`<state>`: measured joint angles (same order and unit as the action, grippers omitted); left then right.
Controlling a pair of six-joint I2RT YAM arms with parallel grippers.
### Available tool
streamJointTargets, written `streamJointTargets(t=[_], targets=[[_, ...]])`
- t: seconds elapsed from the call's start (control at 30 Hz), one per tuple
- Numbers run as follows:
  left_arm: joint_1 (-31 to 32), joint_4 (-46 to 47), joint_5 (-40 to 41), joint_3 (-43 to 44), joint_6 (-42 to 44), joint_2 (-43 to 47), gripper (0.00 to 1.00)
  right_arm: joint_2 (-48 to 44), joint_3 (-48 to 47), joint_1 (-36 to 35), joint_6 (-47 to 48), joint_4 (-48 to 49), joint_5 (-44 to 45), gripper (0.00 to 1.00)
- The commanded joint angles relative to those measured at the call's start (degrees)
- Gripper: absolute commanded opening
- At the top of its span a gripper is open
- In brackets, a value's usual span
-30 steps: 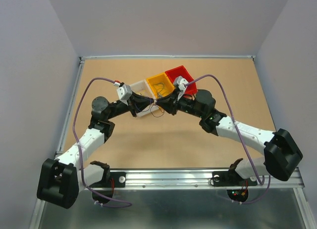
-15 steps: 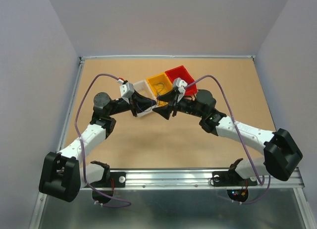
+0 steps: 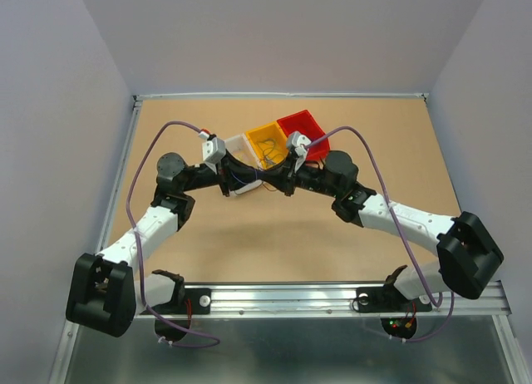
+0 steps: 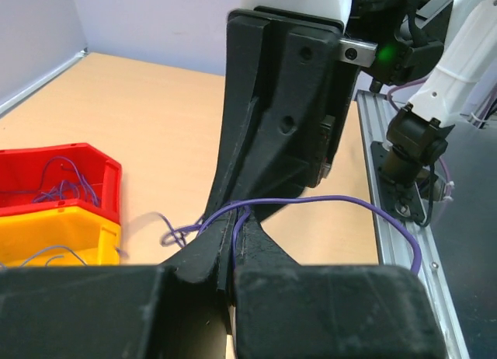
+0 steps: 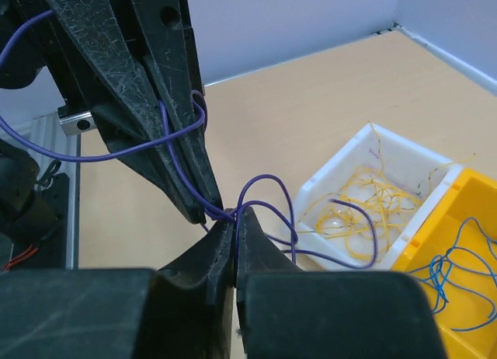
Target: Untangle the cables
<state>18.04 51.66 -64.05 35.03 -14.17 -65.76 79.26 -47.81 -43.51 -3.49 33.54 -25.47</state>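
Note:
A thin purple cable (image 4: 311, 200) is pinched between both grippers, whose tips meet almost nose to nose above the table, just in front of the bins. My left gripper (image 4: 233, 223) (image 3: 254, 179) is shut on the cable, which arcs away to the right. My right gripper (image 5: 235, 216) (image 3: 267, 180) is shut on the same purple cable (image 5: 268, 180); loops of it trail over the white bin (image 5: 342, 153). That bin holds yellow cables (image 5: 380, 200). Blue cables (image 5: 458, 273) lie in the yellow bin (image 5: 454, 188), and purple ones (image 4: 66, 189) in the red bin (image 4: 105, 176).
The white bin (image 3: 233, 143), yellow bin (image 3: 254, 133) and red bin (image 3: 301, 118) stand in a row behind the grippers. A metal rail (image 3: 291, 297) runs along the near table edge. Thick lilac cables (image 3: 141, 172) arch over both arms.
The right gripper opened half a second ago and has shut again on the purple cable, closer to the left gripper's tips. The left arm shifted slightly back and has kept its grip.

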Motion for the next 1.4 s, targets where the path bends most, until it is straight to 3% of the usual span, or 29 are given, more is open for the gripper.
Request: streamJointTargets(t=[0.0, 0.1, 0.13, 0.2, 0.23, 0.33, 0.43, 0.6, 0.77, 1.1, 1.37], targets=[[0.6, 2.7, -4.7, 2.3, -0.4, 0.3, 0.0, -0.1, -0.4, 0.4, -0.7, 3.7, 3.4, 0.01], [0.7, 2.7, -5.1, 2.5, 0.5, 0.0, 0.15, -0.3, -0.4, 0.4, -1.5, 3.7, 7.1, 0.01], [0.6, 2.3, -5.0, 2.6, 1.5, -0.2, 0.31, -0.3, -0.3, 0.4, -2.5, 3.7, 8.6, 0.01], [0.5, -0.7, -4.8, 3.6, 3.4, -0.3, 0.51, -0.4, -0.2, 0.4, -3.4, 3.6, 14.4, 0.01], [0.5, -3.8, -4.8, 4.4, 8.4, -0.8, 0.7, -0.6, -0.1, 0.4, -3.7, 3.5, 16.5, 0.0], [0.2, -11.0, -0.4, 7.4, 11.1, -1.7, 0.9, -1.5, 0.3, 0.6, -4.7, 3.1, 24.8, 0.01], [-0.3, -13.2, 5.8, 7.5, 13.3, -1.6, 0.99, -3.1, 1.1, 2.1, -6.0, 3.0, 29.9, 0.01], [-0.4, -15.4, 18.9, 7.7, 13.9, -1.0, 0.99, -6.4, 2.7, 5.1, -8.2, 1.3, 42.3, 0.01], [-0.8, -17.5, 31.0, 8.7, 13.6, -1.7, 0.99, -9.5, 4.0, 10.2, -13.3, -1.4, 47.6, 0.01], [-1.3, -18.8, 37.5, 9.5, 13.6, -2.9, 0.99, -6.5, 0.7, 14.4, -14.1, -7.0, 51.4, 0.01], [-1.3, -17.9, 36.6, 9.2, 13.9, -3.9, 0.99, -5.7, -5.1, 14.9, -9.5, -7.8, 55.7, 0.01]])
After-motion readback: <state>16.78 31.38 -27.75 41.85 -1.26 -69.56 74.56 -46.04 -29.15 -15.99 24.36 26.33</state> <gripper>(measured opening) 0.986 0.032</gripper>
